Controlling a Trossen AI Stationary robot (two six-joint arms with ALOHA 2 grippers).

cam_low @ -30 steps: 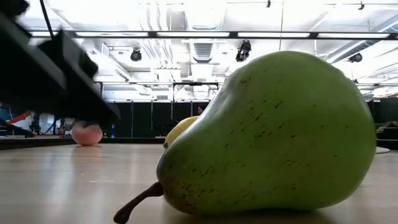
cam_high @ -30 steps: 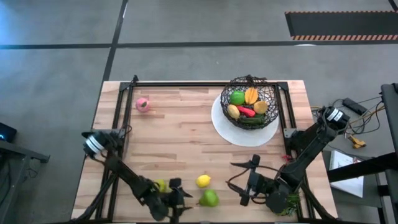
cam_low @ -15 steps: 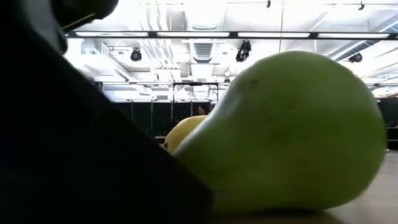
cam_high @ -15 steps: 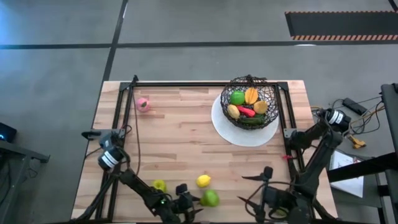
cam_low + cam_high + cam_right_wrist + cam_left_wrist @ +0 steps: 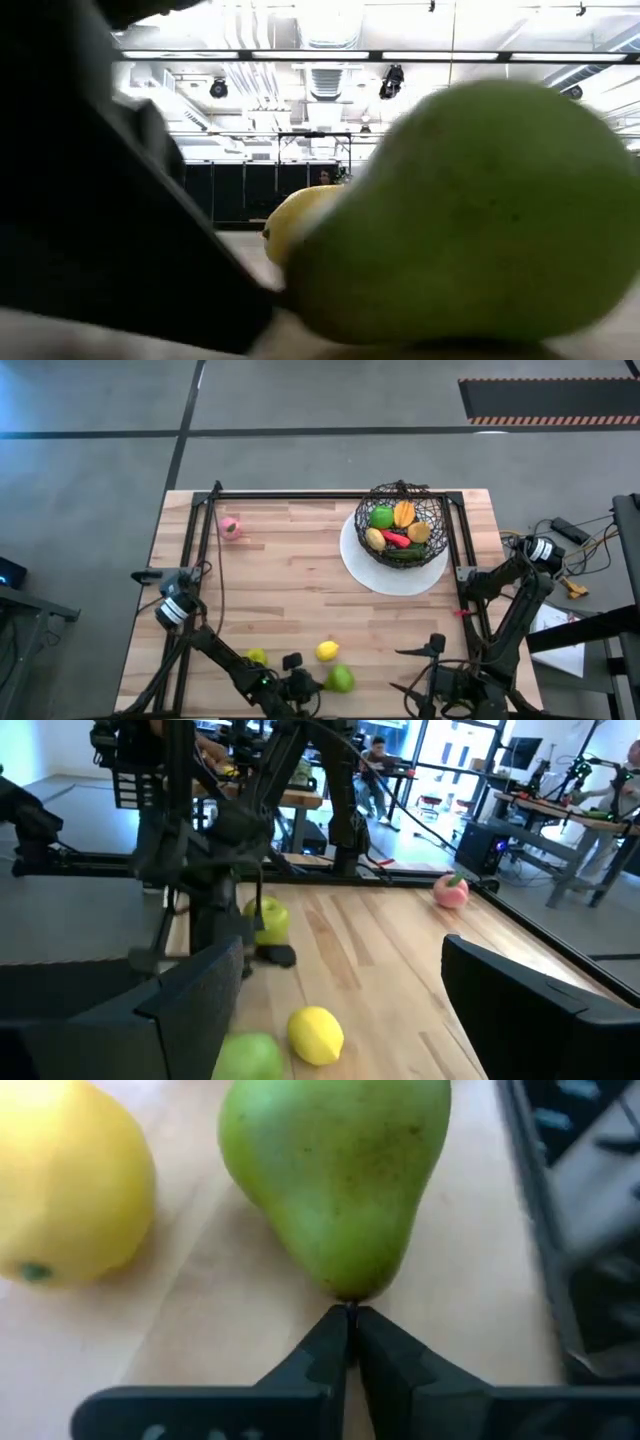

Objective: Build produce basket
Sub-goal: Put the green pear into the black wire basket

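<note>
Pinching the stem of the green pear [image 5: 340,1180], the left gripper [image 5: 350,1330] sits low at the table's [image 5: 290,575] near edge, its 2 fingertips pressed together. A yellow lemon [image 5: 65,1185] lies just beside the pear. The right gripper [image 5: 340,1000] hangs wide apart near the right front corner. The wire basket [image 5: 402,523] rests on a white plate [image 5: 365,575], holding produce.

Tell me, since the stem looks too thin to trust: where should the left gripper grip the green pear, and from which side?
Grip the pear across its wide belly, coming from above. It lies on its side, tapering toward the left gripper, whose fingertips meet at the stem. The lemon crowds one side, so keep the fingers clear of it.
</note>
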